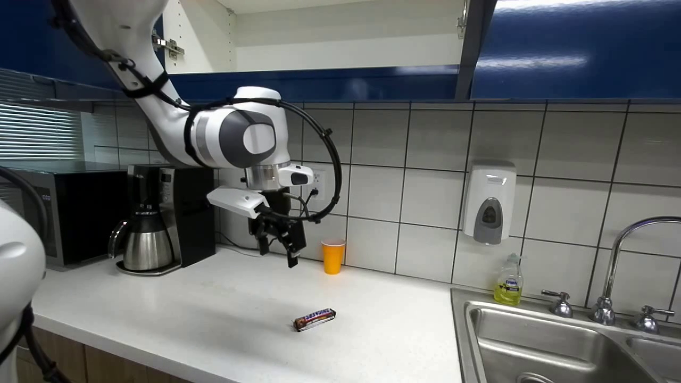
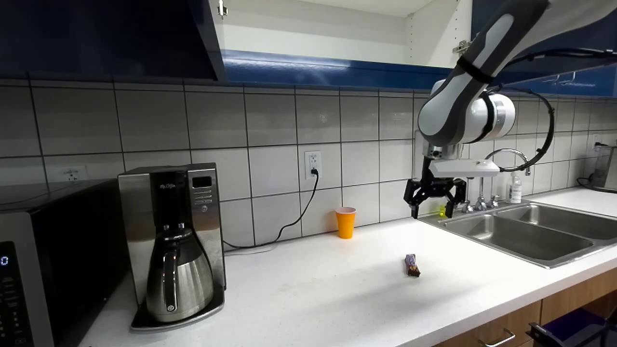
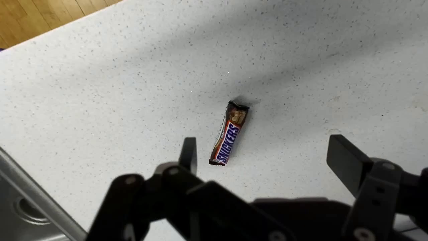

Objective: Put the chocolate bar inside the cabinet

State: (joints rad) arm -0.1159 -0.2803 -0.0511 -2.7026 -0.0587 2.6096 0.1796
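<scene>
The chocolate bar is a small dark brown Snickers with a white, red and blue label. It lies on the white counter in both exterior views (image 1: 314, 319) (image 2: 412, 265) and in the wrist view (image 3: 230, 135). My gripper is open and empty, pointing down above the counter, apart from the bar, in both exterior views (image 1: 278, 256) (image 2: 432, 214). In the wrist view the gripper (image 3: 262, 155) has its fingers wide apart, with the bar beyond them, nearer the left finger. The wall cabinet (image 1: 319, 83) (image 2: 318, 67) stands open overhead, its white interior showing in both exterior views.
An orange cup (image 1: 333, 257) stands near the tiled wall. A coffee maker (image 2: 173, 241) and a black microwave (image 2: 62, 260) stand at one end of the counter (image 1: 213, 314). A steel sink (image 1: 537, 340), faucet (image 1: 612, 266) and soap bottle (image 1: 509, 282) are at the opposite end.
</scene>
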